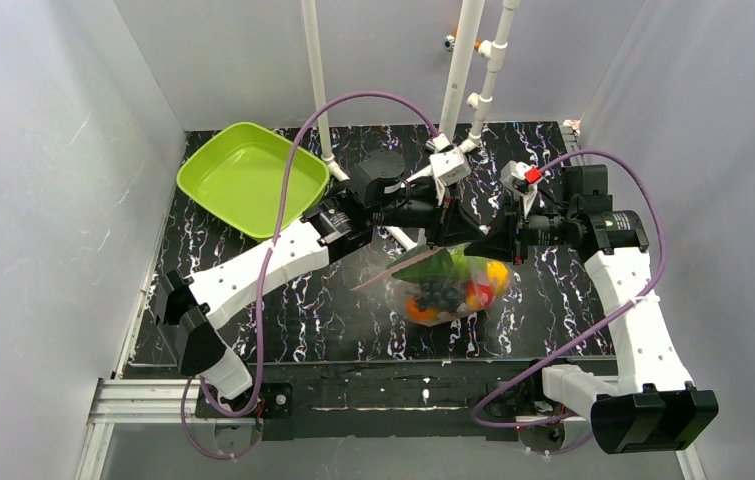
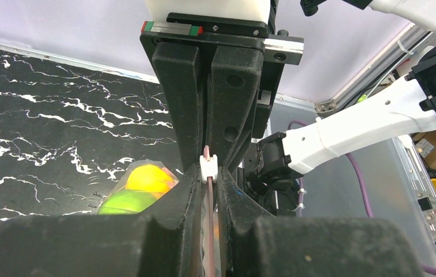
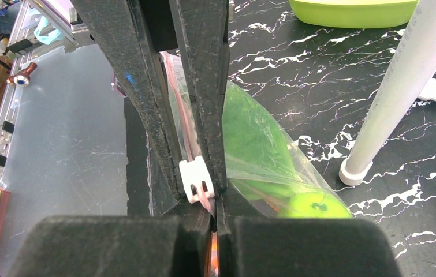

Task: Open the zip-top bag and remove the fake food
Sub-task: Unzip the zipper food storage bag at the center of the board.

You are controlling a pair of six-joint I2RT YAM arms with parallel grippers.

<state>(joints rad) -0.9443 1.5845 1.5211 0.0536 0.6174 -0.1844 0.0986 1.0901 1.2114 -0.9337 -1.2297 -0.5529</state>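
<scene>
Zip-top bag [image 1: 450,285]: over table [image 1: 303,320] centre, fake food [image 1: 445,295] inside.
Left gripper [image 2: 209,193]: clamped on pink strip [image 2: 210,236] by white slider [image 2: 208,168].
Right gripper [image 3: 214,202]: clamped on strip opposite.
Technique: draw slider straight along strip, counter-grip firm.

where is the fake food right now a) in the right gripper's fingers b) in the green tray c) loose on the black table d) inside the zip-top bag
D: the fake food shows through the clear zip-top bag, and the green tray holds nothing.
</scene>
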